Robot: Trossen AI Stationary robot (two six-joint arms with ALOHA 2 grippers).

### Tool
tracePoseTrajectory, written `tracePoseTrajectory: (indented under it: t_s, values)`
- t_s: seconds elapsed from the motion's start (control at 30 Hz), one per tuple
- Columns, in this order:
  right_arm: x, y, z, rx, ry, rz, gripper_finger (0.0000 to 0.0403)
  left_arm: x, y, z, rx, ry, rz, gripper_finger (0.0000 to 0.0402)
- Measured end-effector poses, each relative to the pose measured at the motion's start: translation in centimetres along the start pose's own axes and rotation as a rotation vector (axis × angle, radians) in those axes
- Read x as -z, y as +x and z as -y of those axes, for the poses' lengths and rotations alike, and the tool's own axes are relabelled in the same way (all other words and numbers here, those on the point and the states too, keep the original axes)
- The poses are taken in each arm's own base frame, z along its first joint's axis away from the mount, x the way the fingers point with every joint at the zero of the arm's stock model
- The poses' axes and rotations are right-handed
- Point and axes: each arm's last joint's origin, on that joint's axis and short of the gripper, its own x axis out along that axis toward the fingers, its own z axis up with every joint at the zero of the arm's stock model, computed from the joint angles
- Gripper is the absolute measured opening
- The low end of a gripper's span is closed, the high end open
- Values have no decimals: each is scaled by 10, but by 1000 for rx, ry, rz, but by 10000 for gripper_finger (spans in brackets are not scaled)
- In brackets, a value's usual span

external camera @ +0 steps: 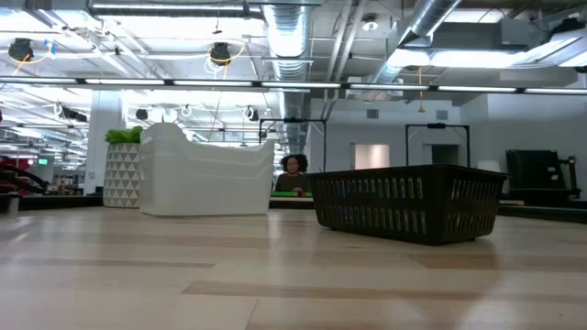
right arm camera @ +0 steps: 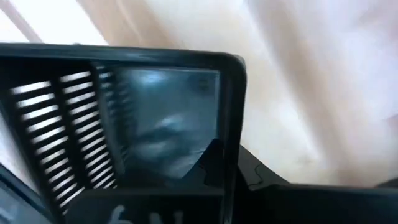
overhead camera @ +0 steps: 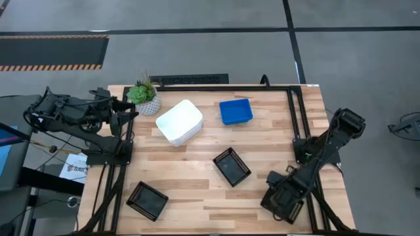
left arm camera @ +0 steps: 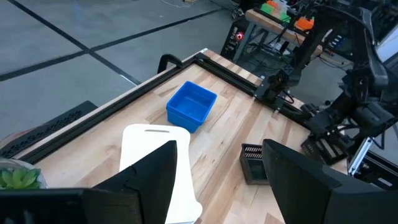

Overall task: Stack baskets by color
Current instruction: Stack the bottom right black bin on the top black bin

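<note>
A stack of white baskets (overhead camera: pixel 179 122) sits at the table's far middle, with a blue basket (overhead camera: pixel 235 111) to its right. One black basket (overhead camera: pixel 231 166) lies in the middle and another (overhead camera: pixel 147 200) at the near left. My right gripper (overhead camera: pixel 283 196) points down at the near right, shut on a third black basket (right arm camera: pixel 93 124), which the arm covers in the high view. My left gripper (left arm camera: pixel 227 186) hangs open above the table's far left, touching nothing. My right gripper comes from above, pointing down, onto the black basket's side wall near a corner (right arm camera: pixel 229 143). The wall's rim runs in between the dark fingers (right arm camera: pixel 261 186); blur hides the pinch itself. Whether the basket is off the table I cannot tell.
A potted green plant (overhead camera: pixel 144 98) stands at the far left beside the white stack. A black metal frame (overhead camera: pixel 292 111) runs along the table's far and right edges. Bare wood lies between the two loose black baskets. A person (external camera: pixel 293 170) sits beyond the table.
</note>
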Motion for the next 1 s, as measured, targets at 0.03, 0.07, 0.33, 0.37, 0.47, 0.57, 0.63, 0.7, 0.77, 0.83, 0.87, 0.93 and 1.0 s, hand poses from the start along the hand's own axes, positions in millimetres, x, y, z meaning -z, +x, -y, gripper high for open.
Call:
tracePoseTrajectory:
  t_s: [0.03,0.07,0.33,0.37,0.47,0.57,0.63,0.7,0.77,0.83,0.87,0.93,1.0]
  values:
    - [-4,-7,1,11,-22,10,9,0,0,0,0,0,0,224]
    - [-7,-15,2,28,-47,17,8,0,0,0,0,-1,0,224]
    - [-53,-86,30,-46,49,263,8,0,0,0,0,-16,0,224]
    - [-61,-94,34,-74,88,305,10,0,0,0,0,-17,1,224]
    - [-82,-107,45,-152,206,394,9,0,0,0,0,-18,0,224]
    - [-102,-108,55,-143,232,421,6,0,0,0,0,-19,1,224]
    - [-117,-105,57,-151,220,426,12,0,0,0,0,-21,1,224]
    - [-133,-102,58,-183,199,423,17,0,0,0,0,-28,1,224]
    - [-147,-98,58,-224,169,427,16,0,0,0,0,-32,1,224]
    - [-160,-93,56,-255,143,432,8,0,0,0,0,-32,1,224]
    - [-166,-90,56,-258,138,430,7,0,0,0,1,-32,1,224]
    - [-174,-84,56,-254,142,429,9,0,0,0,1,-32,1,224]
    - [-180,-76,55,-242,168,404,20,0,0,0,0,-32,1,224]
